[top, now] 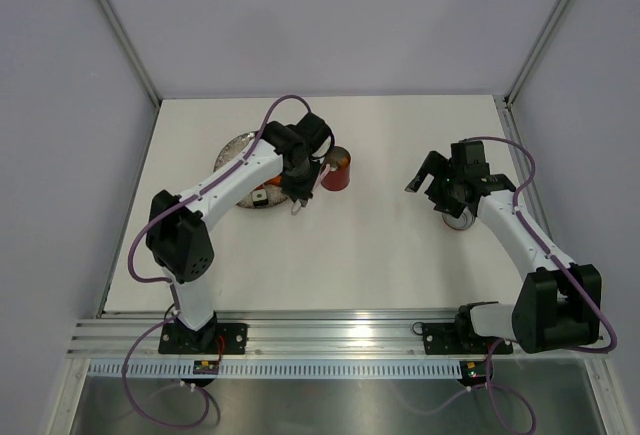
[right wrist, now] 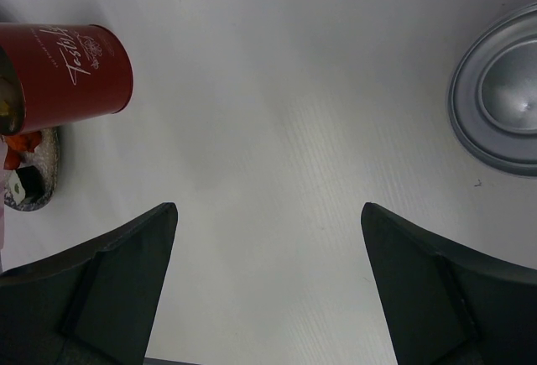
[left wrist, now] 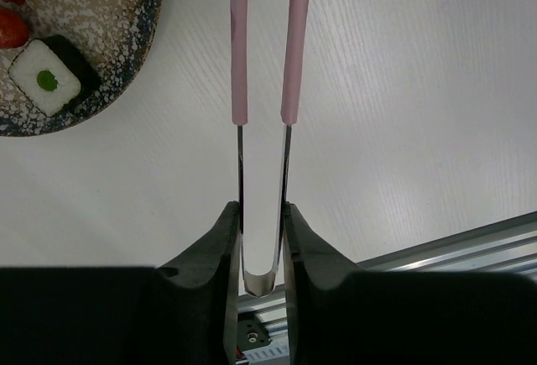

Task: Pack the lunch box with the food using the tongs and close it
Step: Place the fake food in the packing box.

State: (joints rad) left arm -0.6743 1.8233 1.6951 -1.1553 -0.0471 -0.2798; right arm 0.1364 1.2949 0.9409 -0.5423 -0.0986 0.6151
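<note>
Pinching the thin, springy tongs (left wrist: 290, 63) near their joined end beside the plate (left wrist: 126, 71), left gripper (left wrist: 263, 243) probably needs a soft squeeze for small food (left wrist: 46, 75); right gripper (right wrist: 268, 214) gapes empty near lid.

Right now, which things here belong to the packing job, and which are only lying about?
For the job: tongs, food, lunch box, lid.
Only lying about: plate, which just carries the food.
</note>
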